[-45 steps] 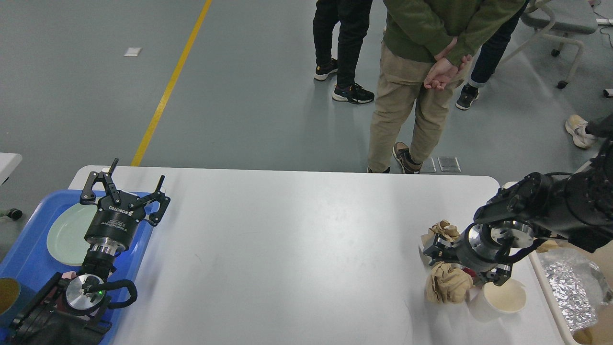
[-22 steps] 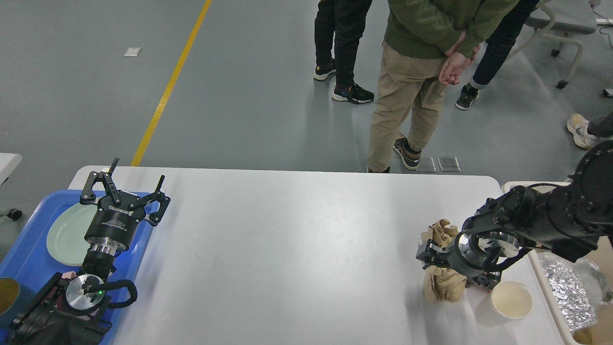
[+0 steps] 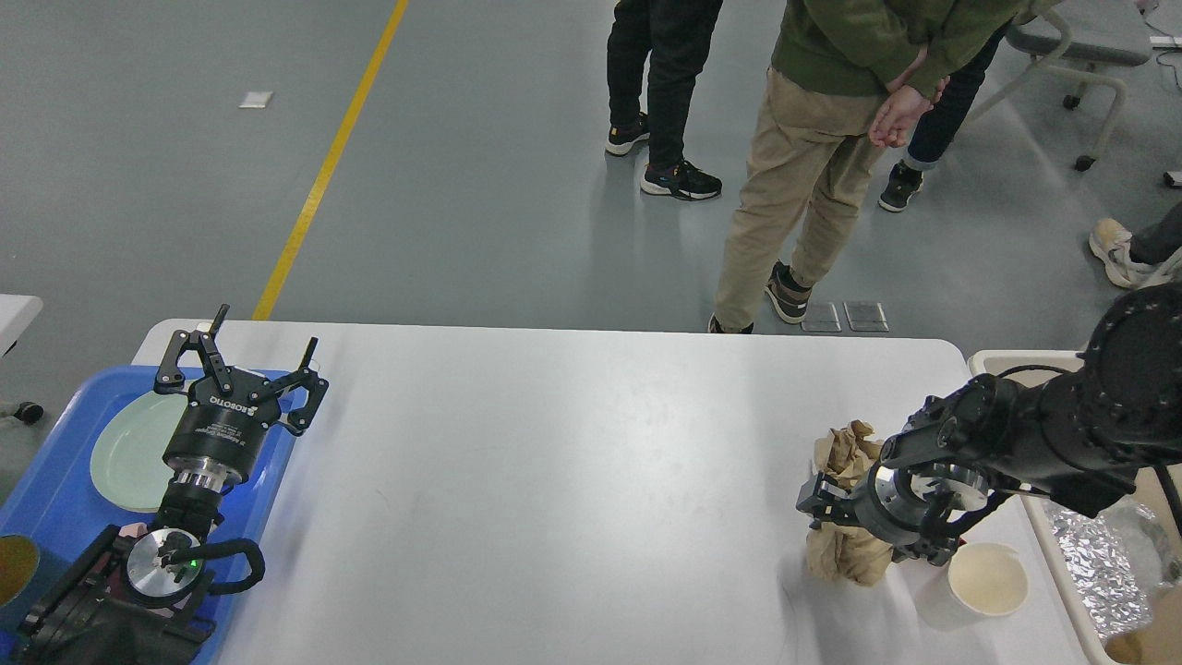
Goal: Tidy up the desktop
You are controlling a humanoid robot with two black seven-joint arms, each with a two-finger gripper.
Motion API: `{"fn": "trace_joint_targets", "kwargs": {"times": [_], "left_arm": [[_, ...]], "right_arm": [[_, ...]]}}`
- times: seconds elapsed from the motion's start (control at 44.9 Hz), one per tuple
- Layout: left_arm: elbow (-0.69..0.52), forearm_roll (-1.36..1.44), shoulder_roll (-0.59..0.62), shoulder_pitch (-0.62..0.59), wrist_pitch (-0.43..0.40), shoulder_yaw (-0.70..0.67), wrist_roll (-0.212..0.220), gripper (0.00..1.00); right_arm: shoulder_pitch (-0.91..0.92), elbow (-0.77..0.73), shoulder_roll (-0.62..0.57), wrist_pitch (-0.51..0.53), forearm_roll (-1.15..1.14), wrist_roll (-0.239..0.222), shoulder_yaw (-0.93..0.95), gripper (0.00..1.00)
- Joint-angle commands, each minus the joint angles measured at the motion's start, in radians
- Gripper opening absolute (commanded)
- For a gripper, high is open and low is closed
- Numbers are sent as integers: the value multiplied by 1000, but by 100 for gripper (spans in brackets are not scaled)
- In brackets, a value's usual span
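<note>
Grey floor w/ a yellow line, people standing behind; the desktop (image 3: 554, 462), wide and white, fills the lower view and is mostly bare in the middle. Left gripper (image 3: 242, 369) hangs over the blue tray (image 3: 55, 499) w/ a pale plate (image 3: 129, 453), fingers spread, holding nothing. Right gripper (image 3: 845, 522) is down on the crumpled brown paper (image 3: 845, 545) near the desktop's right edge; seen end-on and dark, so can't tell for sure if it's pinching it or not. Paper cup (image 3: 988, 579) stands just beside, bin (image 3: 1099, 563) w/ foil liner off the right edge. Paper looks light, soft, crushable: grab the bulk, not a loose flap. Cup is light, tips easily; take it by the rim.
</note>
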Motion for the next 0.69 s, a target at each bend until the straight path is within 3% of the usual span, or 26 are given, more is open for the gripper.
{"fn": "trace_joint_targets", "kwargs": {"times": [0.0, 0.201, 0.29, 0.379, 0.446, 0.513, 0.669], "left_arm": [[0, 0, 0, 0, 0, 0, 0, 96], [0, 0, 0, 1, 0, 0, 0, 96], [0, 0, 0, 1, 0, 0, 0, 96], [0, 0, 0, 0, -1, 0, 0, 96], [0, 0, 0, 0, 0, 0, 1, 96], [0, 2, 0, 0, 0, 0, 0, 96], [0, 0, 0, 0, -1, 0, 1, 96]], "right_arm": [[-12, -13, 11, -9, -1, 0, 2, 97], [-28, -17, 17, -10, -3, 2, 26, 74], [-28, -19, 17, -12, -5, 2, 26, 68], [-29, -19, 19, -12, -5, 2, 26, 46], [-31, -17, 20, -10, -9, 2, 26, 20], [-35, -13, 22, -10, -27, 2, 26, 3], [-35, -5, 22, -10, -34, 0, 28, 0]]}}
